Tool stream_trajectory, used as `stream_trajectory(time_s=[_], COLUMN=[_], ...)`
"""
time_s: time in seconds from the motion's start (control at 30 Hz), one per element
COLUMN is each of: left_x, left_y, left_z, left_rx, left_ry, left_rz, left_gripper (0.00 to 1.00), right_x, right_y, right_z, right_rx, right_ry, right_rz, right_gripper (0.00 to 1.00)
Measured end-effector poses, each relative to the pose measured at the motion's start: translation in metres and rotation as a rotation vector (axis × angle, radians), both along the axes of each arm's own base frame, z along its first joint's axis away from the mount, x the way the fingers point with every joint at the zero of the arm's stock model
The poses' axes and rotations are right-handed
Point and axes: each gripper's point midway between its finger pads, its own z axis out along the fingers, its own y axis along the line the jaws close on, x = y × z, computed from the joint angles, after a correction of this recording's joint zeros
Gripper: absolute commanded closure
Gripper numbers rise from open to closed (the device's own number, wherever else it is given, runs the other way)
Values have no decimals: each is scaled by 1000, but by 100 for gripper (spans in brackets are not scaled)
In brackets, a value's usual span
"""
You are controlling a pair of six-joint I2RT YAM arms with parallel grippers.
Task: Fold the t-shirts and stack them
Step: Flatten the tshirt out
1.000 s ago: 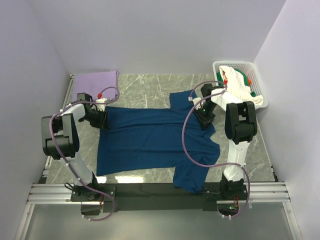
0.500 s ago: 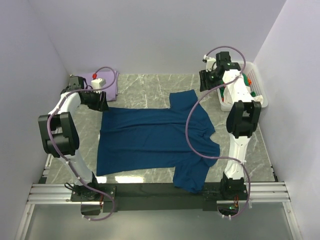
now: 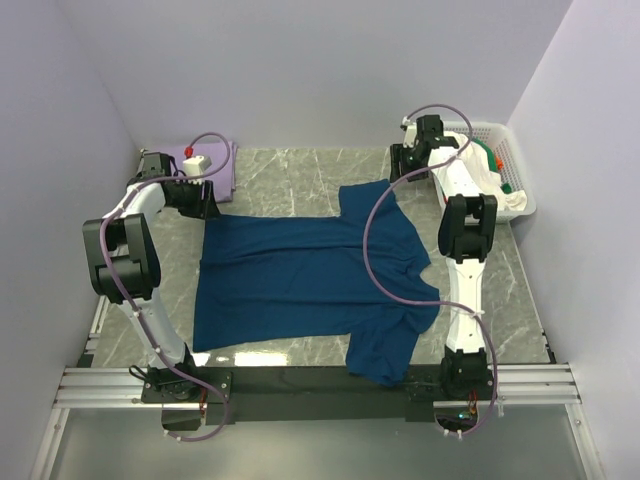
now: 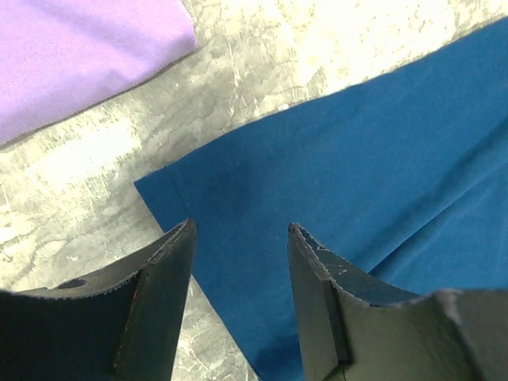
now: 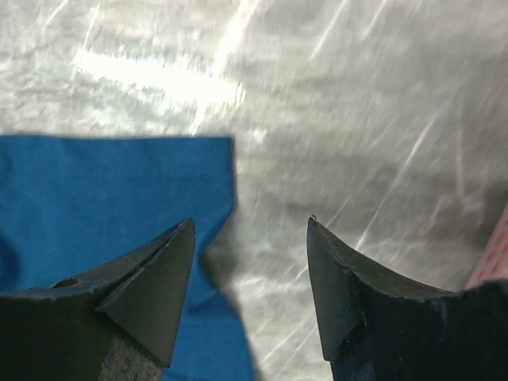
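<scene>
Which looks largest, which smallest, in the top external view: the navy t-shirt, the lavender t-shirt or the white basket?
1. navy t-shirt, clearly largest.
2 and 3. white basket and lavender t-shirt: they look similar and both are partly hidden, so no ranking.

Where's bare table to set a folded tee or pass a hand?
Free: far strip of table between lavender t-shirt and right gripper, beyond navy t-shirt; also the patch right of the right arm. Crowded: centre under navy t-shirt, far corners with lavender t-shirt and basket.
</scene>
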Motion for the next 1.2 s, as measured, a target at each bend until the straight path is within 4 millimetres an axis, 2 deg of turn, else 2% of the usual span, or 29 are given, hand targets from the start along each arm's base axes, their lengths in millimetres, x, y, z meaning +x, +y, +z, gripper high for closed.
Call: stream_trajectory(time_s=[0.13,0.33,0.37,0.43,0.53,0.57,0.63,0.73,0.77,0.97,1.2], left_x=[1,1,1,1,1,1,0,0,-1,2,19], left_y=[2,11,13,16,20,21,23,26,27,27,13], left_z=[0,0,0,0,0,0,0,-3,-4,-11,-12], left_rx=[1,2,2,3,5,6,7,8,8,0,66], left_ry=[-4,-5,-5,-6,-6,-7,-6,0,5,22,-20], left_rz=[5,23,26,32,38,39,43,45,46,36,-7], left_gripper=[44,44,44,44,44,44,45,46,46,48,49], right_x=[11,5,4,6,8,6,5,1,0,-2,-7], right_y=[6,27,31,33,32,30,30,30,31,32,29], right_z=[-4,-25,-30,-33,-33,-34,-34,-35,-36,-35,-29], right_rx=[-63,-119,-122,-135,-138,-140,-135,-124,-120,-114,-135], right_ry=[-39,-13,-6,-8,-10,-2,4,19,23,23,7], right_rz=[52,154,165,177,182,184,195,213,220,237,248], right_gripper=[35,35,39,42,53,60,64,86,100,100,100])
